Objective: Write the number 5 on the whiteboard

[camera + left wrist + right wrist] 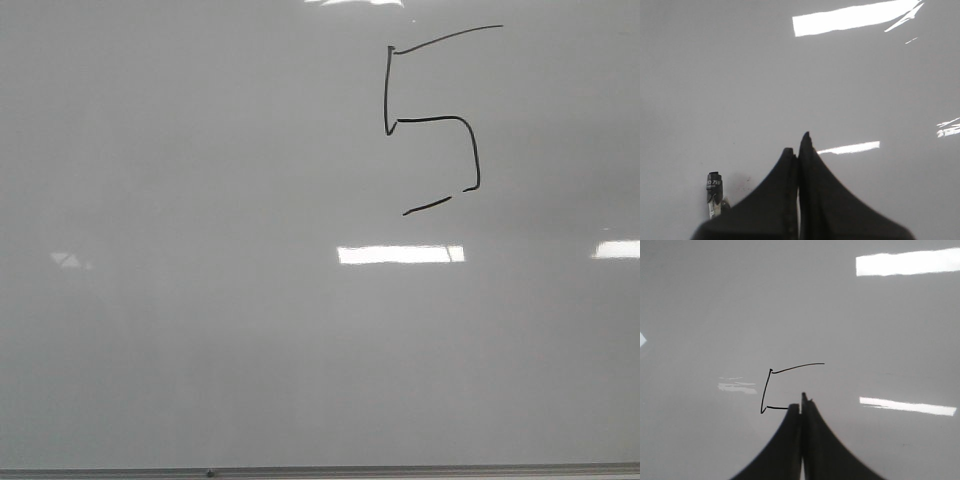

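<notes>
Left gripper (799, 150) over whiteboard (730, 75), black fingers (815, 190) pressed together, tips meeting. Small dark marker (713, 192) with printed label lies on board just beside gripper. Bright light reflections (850, 19) streak glossy grey surface. No writing visible on board in left gripper's view.

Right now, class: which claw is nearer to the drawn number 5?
Right. The right claw sits just over the number 5, hiding its lower strokes. The left claw faces bare whiteboard; no 5 in its view.

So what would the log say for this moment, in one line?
number 5 drawn on whiteboard | bottom dash detached | left gripper shut | right gripper shut
</notes>
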Controlling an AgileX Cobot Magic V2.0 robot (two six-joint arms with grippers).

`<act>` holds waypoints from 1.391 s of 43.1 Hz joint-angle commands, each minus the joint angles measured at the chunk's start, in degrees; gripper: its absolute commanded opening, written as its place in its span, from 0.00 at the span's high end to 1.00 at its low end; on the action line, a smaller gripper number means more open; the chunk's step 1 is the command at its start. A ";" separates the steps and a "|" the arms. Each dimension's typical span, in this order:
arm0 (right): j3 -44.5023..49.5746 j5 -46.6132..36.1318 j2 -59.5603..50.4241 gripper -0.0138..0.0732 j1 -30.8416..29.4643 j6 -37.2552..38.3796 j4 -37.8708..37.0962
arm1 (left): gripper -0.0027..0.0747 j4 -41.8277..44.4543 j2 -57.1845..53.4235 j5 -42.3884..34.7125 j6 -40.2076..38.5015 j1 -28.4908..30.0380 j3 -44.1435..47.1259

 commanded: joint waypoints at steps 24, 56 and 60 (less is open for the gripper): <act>-1.49 -4.36 0.56 0.91 -0.40 0.07 0.40 | 0.99 5.23 -12.01 -7.00 -9.46 4.95 17.11; -1.49 -4.18 0.56 0.91 -0.40 0.07 0.40 | 0.99 4.42 -11.91 -7.69 -9.46 5.69 22.90; -1.49 -4.18 0.56 0.91 -0.40 0.07 0.40 | 0.99 4.42 -11.91 -7.69 -9.46 5.69 22.90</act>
